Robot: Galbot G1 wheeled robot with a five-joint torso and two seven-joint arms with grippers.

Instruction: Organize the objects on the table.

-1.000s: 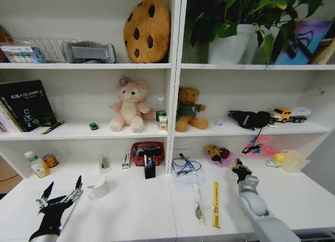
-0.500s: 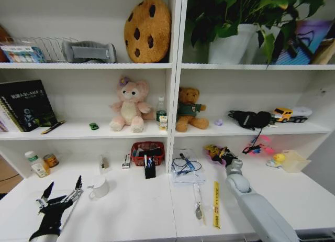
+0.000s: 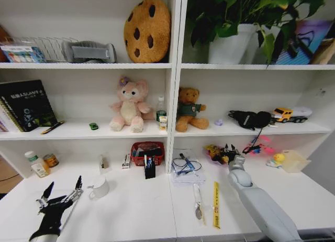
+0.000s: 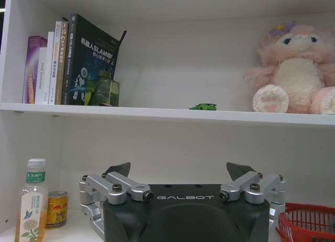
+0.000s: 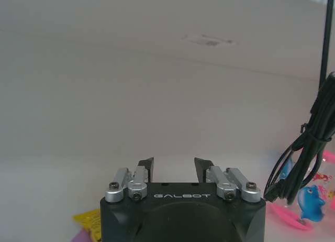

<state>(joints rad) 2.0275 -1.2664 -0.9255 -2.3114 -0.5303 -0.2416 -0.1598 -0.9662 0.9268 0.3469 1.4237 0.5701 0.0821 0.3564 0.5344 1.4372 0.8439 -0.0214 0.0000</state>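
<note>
The right gripper [image 3: 231, 149] reached over the white desk [image 3: 136, 210] toward the back wall, its fingers [image 5: 146, 167] slightly parted and empty, beside a colourful toy [image 3: 214, 153]. The left gripper [image 3: 63, 191] hovered high at the desk's near left, fingers spread wide, holding nothing. The tiny green toy car [image 3: 93, 126] sat on the middle shelf [image 3: 78, 131], left of the pink plush [image 3: 127, 105].

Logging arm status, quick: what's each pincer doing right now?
Left pincer: open, holding nothing, high over the table.
Right pincer: open, holding nothing.
</note>
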